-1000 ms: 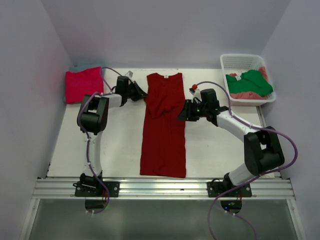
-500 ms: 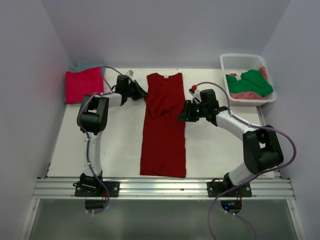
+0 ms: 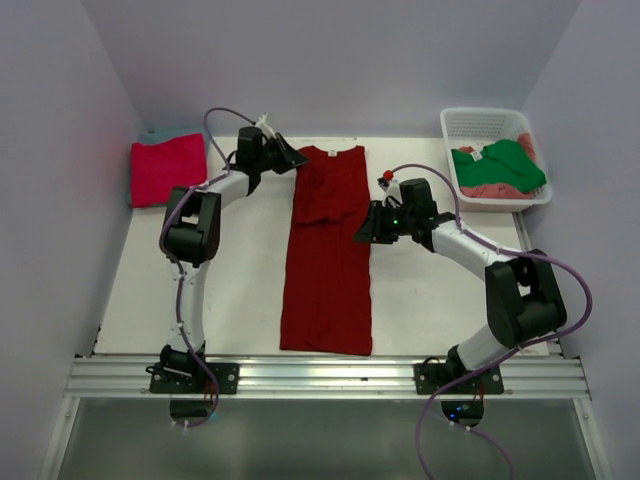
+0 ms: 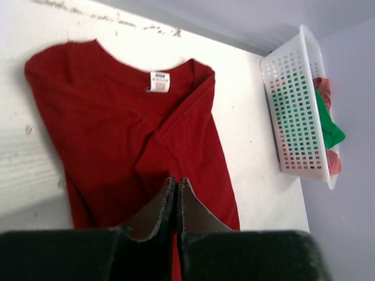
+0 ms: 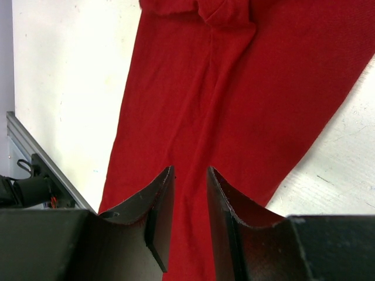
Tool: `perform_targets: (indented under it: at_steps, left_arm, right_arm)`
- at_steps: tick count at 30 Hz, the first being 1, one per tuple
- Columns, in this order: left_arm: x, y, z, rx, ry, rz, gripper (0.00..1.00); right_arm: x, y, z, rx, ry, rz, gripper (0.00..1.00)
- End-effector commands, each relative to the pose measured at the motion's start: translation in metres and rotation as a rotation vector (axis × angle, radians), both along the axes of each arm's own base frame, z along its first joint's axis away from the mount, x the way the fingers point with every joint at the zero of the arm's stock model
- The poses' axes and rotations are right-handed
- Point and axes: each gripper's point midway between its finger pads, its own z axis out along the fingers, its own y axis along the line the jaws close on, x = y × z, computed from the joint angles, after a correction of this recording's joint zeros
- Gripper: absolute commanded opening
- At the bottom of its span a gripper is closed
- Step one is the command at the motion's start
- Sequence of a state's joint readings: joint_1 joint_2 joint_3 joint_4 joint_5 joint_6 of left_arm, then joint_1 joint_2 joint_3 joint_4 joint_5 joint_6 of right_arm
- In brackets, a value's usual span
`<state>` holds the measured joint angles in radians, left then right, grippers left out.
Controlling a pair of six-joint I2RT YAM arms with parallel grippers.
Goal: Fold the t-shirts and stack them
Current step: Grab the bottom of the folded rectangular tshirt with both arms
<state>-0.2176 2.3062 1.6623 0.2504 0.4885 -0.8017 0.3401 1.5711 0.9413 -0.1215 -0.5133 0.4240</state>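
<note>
A dark red t-shirt [image 3: 325,270] lies lengthwise mid-table as a narrow strip, collar at the back and sleeves tucked in. My left gripper [image 3: 293,157] is shut with nothing in it, raised beside the shirt's back left shoulder. In the left wrist view its tips [image 4: 176,181] hang over the red cloth [image 4: 117,117]. My right gripper [image 3: 360,232] stands open at the shirt's right edge. Its fingers [image 5: 188,170] hover over the cloth [image 5: 246,88] with nothing between them. A folded magenta-pink t-shirt [image 3: 168,170] rests on a teal one [image 3: 160,133] at the back left.
A white lattice basket [image 3: 480,113] stands at the back right holding a green t-shirt [image 3: 505,162] on a salmon-pink one [image 3: 490,190]. The left wrist view shows the basket [image 4: 293,88] too. Walls enclose the table on three sides; a metal rail [image 3: 320,378] runs along the near edge.
My left gripper has moved from the shirt's left edge back to its left shoulder. The bunched fold near the chest now lies flatter. The right arm has stayed put.
</note>
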Motion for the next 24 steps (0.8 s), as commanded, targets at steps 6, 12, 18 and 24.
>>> perform_targets:
  at_steps: [6,12,18,24]
  left_arm:
    - [0.038,-0.011,0.003,-0.032,-0.056,-0.002,0.06]
    - [0.056,-0.002,-0.012,0.013,-0.066,0.054,0.09]
    - [0.072,0.013,-0.012,0.038,-0.081,0.111,0.09]
    - [0.083,0.032,-0.005,0.056,-0.119,0.165,0.15]
  right_arm:
    - [0.007,-0.006,0.006,-0.033,-0.034,-0.008,0.32]
    - [0.007,-0.006,0.003,-0.037,-0.030,-0.007,0.32]
    - [0.005,-0.009,-0.003,-0.048,-0.023,-0.015,0.31]
    - [0.008,-0.008,-0.003,-0.048,-0.023,-0.024,0.31]
